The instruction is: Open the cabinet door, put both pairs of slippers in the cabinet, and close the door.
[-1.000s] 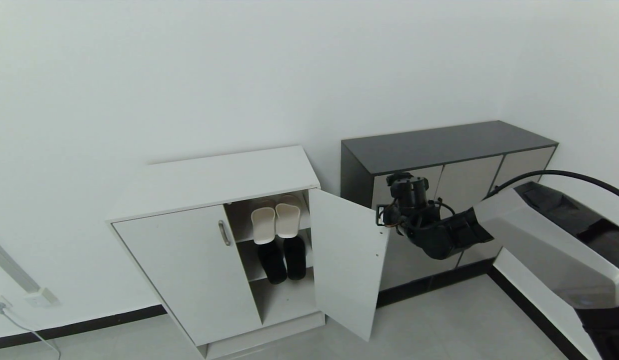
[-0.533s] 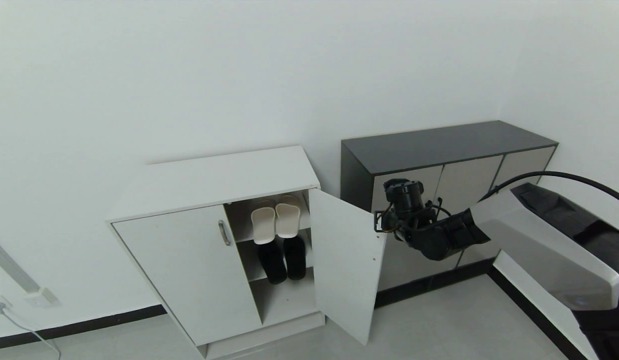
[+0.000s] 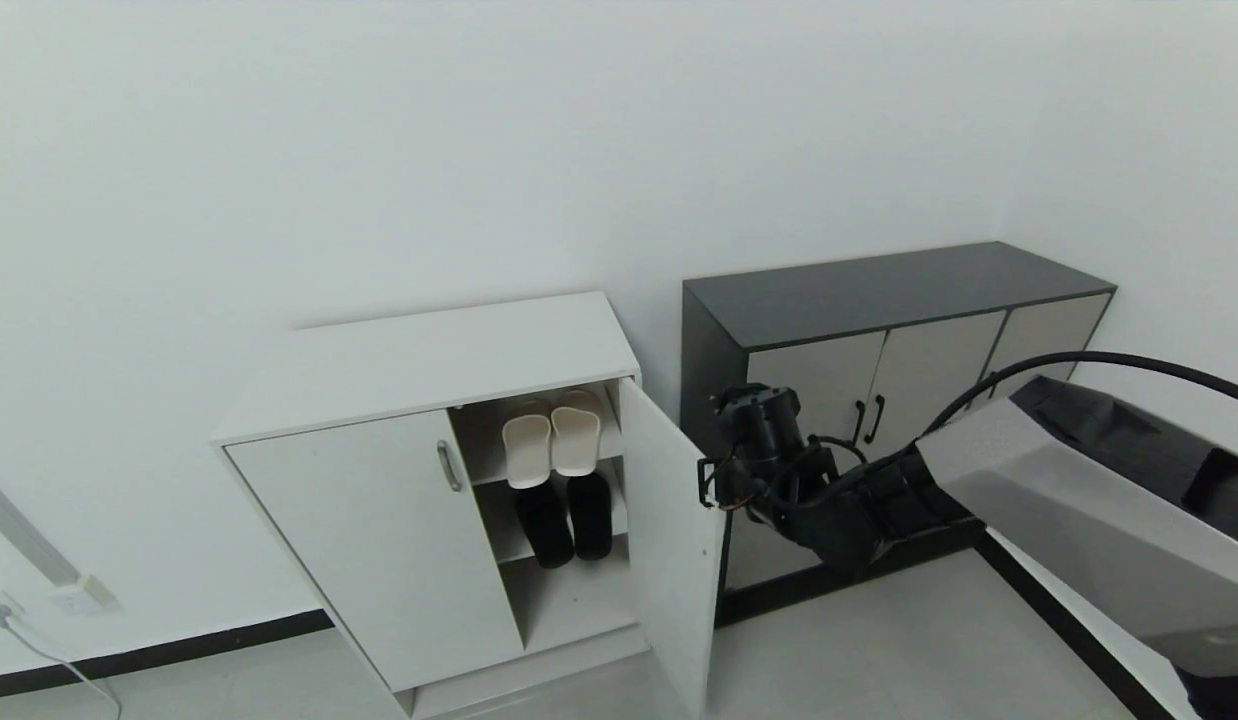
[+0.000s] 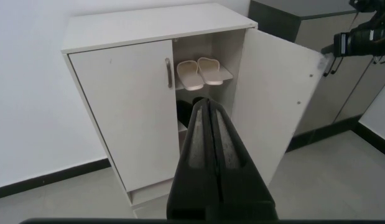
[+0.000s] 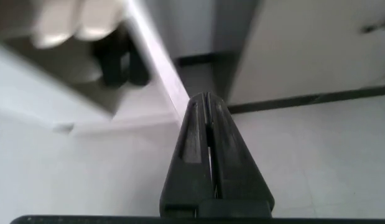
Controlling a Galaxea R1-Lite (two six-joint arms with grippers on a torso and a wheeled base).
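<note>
The white cabinet (image 3: 429, 360) stands on the floor (image 3: 879, 650) against the wall, its left door (image 3: 379, 540) closed and its right door (image 3: 669, 520) swung out about halfway, so the right half of the inside is open to view. 2 pairs of slippers sit in that open half. The white pair (image 3: 551, 445) lies on the upper shelf with heels hanging slightly past the shelf edge, and the black pair (image 3: 567, 518) is on the shelf directly below it. In each pair the 2 slippers lie side by side. The right gripper (image 3: 706, 480) is at the outer side of the right door, at its free edge and near the top corner, between the door and the dark sideboard (image 3: 879, 290) that stands just to the right of the cabinet. Its fingers (image 5: 195, 124) are pressed together with nothing between them, and their tip is right at the door's edge (whether it actually touches the panel cannot be told). The left gripper (image 4: 208, 104) hangs in front of the cabinet, well apart from it, pointing toward the open half. Its fingers (image 4: 195, 137) are also pressed together and hold nothing. A metal handle (image 3: 447, 466) runs upright on the left door near its inner edge.
</note>
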